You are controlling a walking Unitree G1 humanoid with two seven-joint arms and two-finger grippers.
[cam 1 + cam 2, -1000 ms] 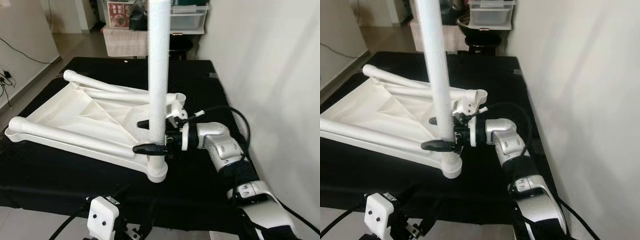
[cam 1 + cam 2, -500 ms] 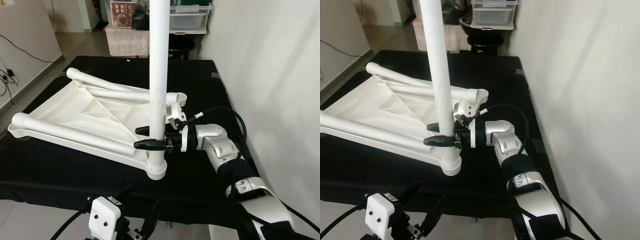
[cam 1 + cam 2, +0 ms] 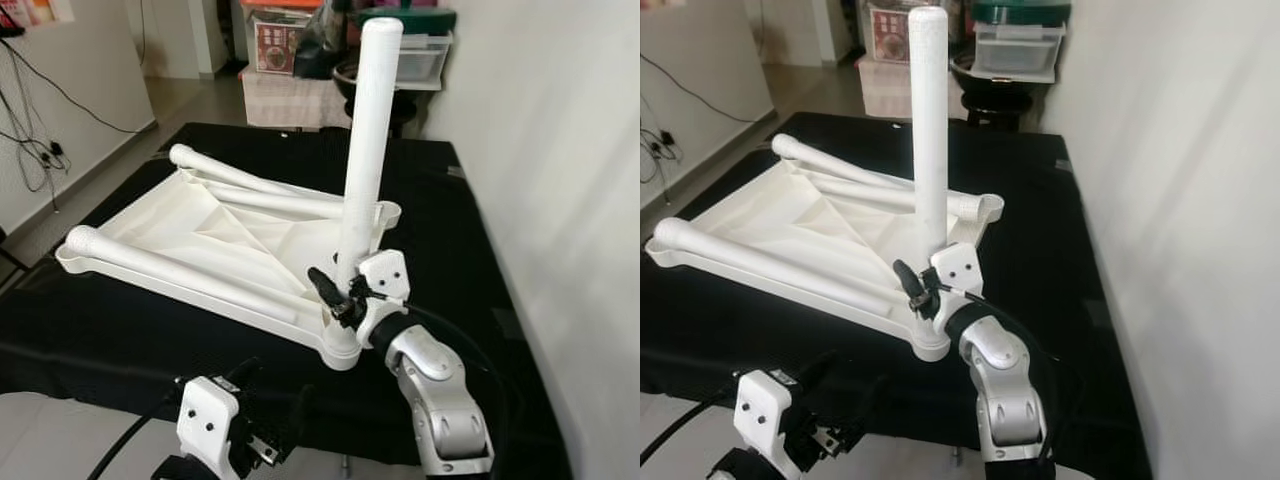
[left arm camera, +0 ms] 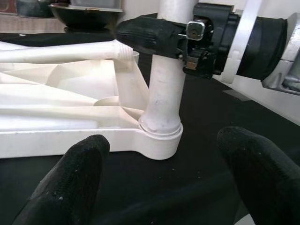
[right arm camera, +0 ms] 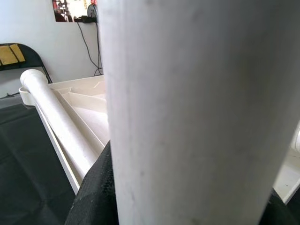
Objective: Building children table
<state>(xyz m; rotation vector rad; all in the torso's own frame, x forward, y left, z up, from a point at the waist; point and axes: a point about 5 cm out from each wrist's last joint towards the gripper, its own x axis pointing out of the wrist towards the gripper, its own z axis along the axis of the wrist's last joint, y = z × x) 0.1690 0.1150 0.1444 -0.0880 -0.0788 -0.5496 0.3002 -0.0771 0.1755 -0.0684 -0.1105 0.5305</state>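
Standing upright in the corner socket of the upturned white plastic tabletop (image 3: 190, 235) on black cloth (image 3: 100, 340), a smooth round leg (image 3: 365, 150) is clasped by the right gripper (image 3: 335, 295); left gripper (image 4: 164, 183) gapes, empty.

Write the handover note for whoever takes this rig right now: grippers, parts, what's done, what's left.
Right gripper: shut on the upright leg, low on it, just above the corner socket.
Left gripper: open, holding nothing, low in front of that same corner.
Parts: white tabletop lies upside down on the black cloth. Three more legs lie flat on it.
Done: one leg stands in the near corner socket; how tight it sits cannot be told.
Left: check that leg is seated, fit the remaining legs, then turn the table over.
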